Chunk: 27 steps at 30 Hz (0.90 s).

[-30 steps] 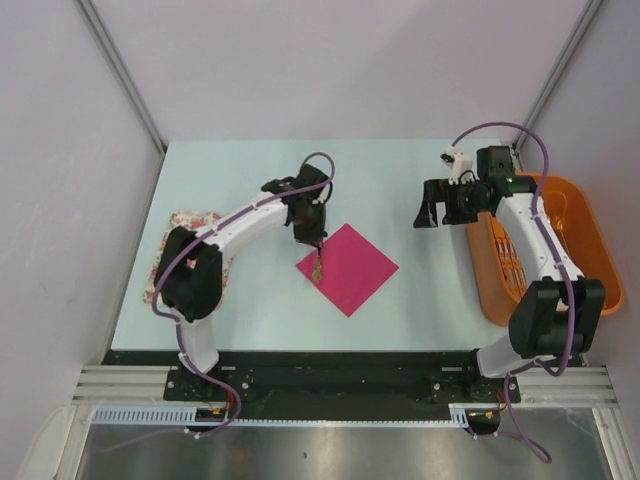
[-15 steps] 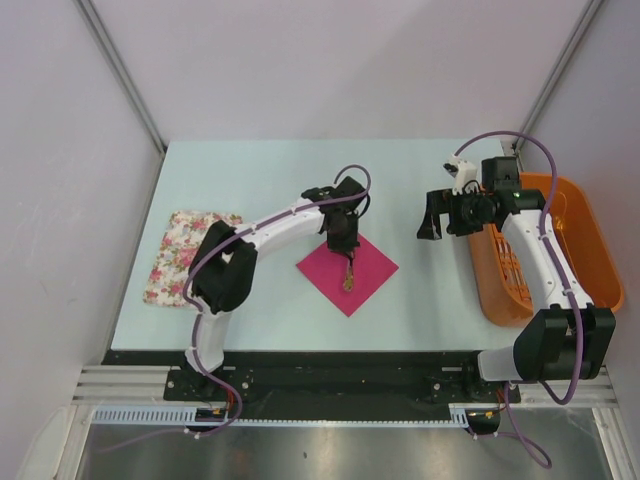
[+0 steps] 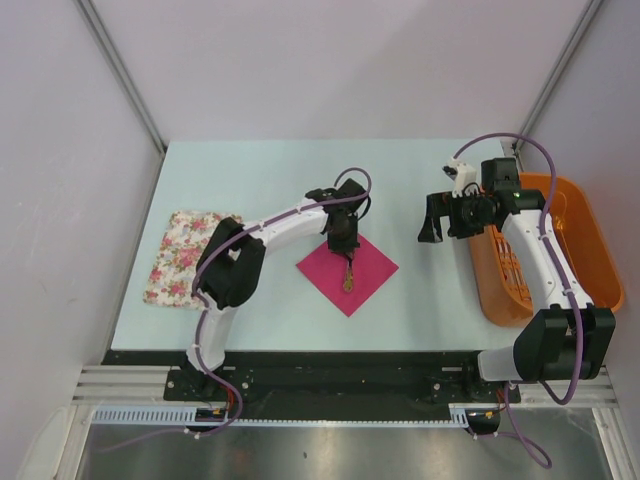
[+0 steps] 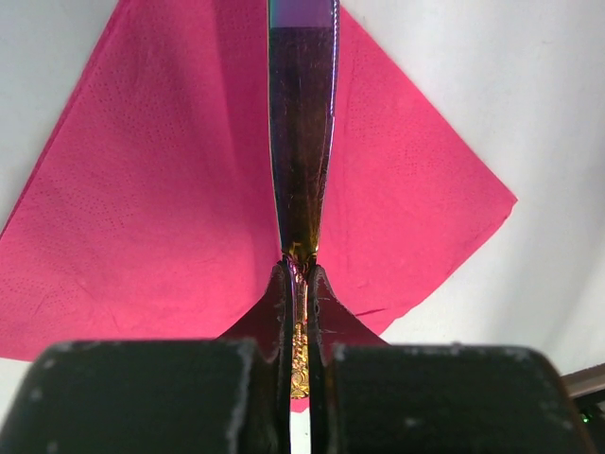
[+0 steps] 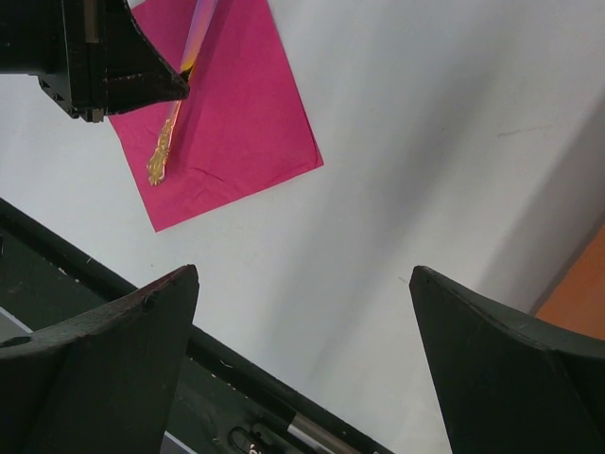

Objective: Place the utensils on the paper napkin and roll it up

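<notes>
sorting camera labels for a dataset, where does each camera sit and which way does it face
Top external: above and behind the robot, looking down at the table; the left arm and the right arm show, bases included.
Left wrist: on the left arm, looking down along the left end effector, shut on the utensil, at the pink napkin.
Right wrist: on the right arm, looking down between the fingers of the open right end effector towards the left one.
Shared: all three views see the napkin and the utensil.

Robotics lab cell: bare white panel walls (image 3: 330,70) beyond the left pincer (image 3: 346,252), pale tabletop (image 3: 260,170) beneath it, aluminium rail (image 3: 130,385) behind it.
</notes>
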### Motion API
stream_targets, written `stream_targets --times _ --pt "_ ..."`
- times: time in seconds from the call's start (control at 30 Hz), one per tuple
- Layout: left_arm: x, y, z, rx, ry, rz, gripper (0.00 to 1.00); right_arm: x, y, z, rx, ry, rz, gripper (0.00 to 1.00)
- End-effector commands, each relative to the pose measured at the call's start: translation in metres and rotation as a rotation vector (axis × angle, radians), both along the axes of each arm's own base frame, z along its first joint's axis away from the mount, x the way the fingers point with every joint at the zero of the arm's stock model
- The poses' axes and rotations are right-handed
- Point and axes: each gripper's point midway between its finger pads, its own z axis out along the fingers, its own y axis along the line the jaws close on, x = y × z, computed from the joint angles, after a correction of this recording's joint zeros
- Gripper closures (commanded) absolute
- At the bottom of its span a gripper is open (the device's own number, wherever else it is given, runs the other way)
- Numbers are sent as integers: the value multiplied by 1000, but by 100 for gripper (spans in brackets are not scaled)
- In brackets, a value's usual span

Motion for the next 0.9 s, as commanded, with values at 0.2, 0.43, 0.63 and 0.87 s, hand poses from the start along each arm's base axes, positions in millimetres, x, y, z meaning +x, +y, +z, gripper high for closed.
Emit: stream_targets --times 0.2,0.43,0.63,0.87 --pt "31 0 8 -24 -48 57 100 -6 -9 6 -30 -21 -18 0" --pt "38 3 0 -16 -42 68 100 -2 -10 2 -32 -9 -22 0" --pt "34 5 -10 -1 -21 66 100 0 -11 0 -34 -2 -21 0" --pt "28 9 -18 13 1 73 100 1 -12 -3 -39 6 -24 0"
